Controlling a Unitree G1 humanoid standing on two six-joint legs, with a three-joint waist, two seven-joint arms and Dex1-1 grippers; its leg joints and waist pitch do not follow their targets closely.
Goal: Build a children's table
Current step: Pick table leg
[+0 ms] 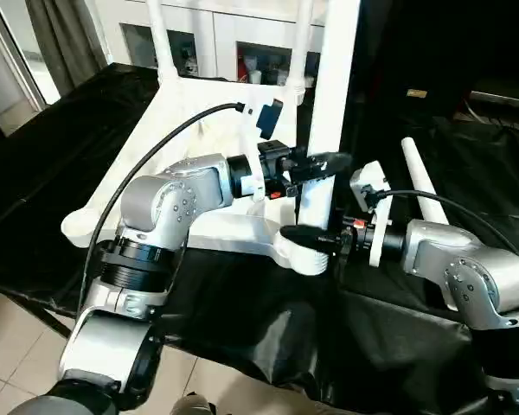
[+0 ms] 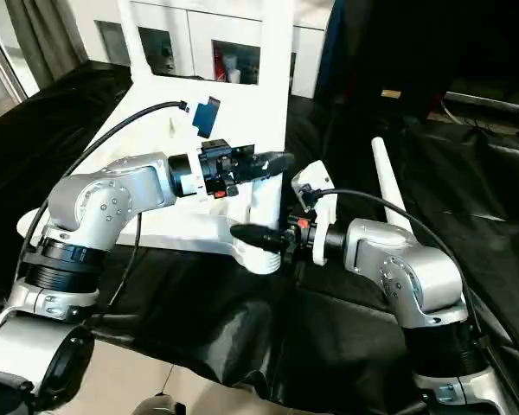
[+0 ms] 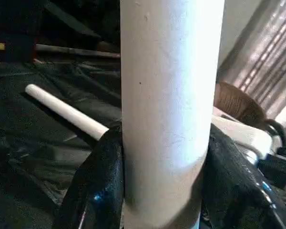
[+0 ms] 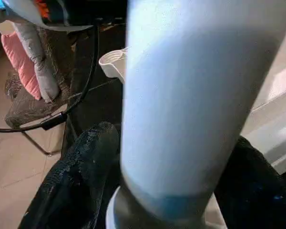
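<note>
Over the black-draped bench, a leg stands in its corner socket.

Upturned white plastic rectangular tabletop [image 1: 233, 229] lies near the bench's front edge; its upright white tapered tube leg [image 1: 329, 104] rises between both grippers. Left gripper [image 1: 316, 166] clamps it higher up, while right gripper [image 1: 316, 238] brackets the base, fingers loosened, axis vertical.
</note>
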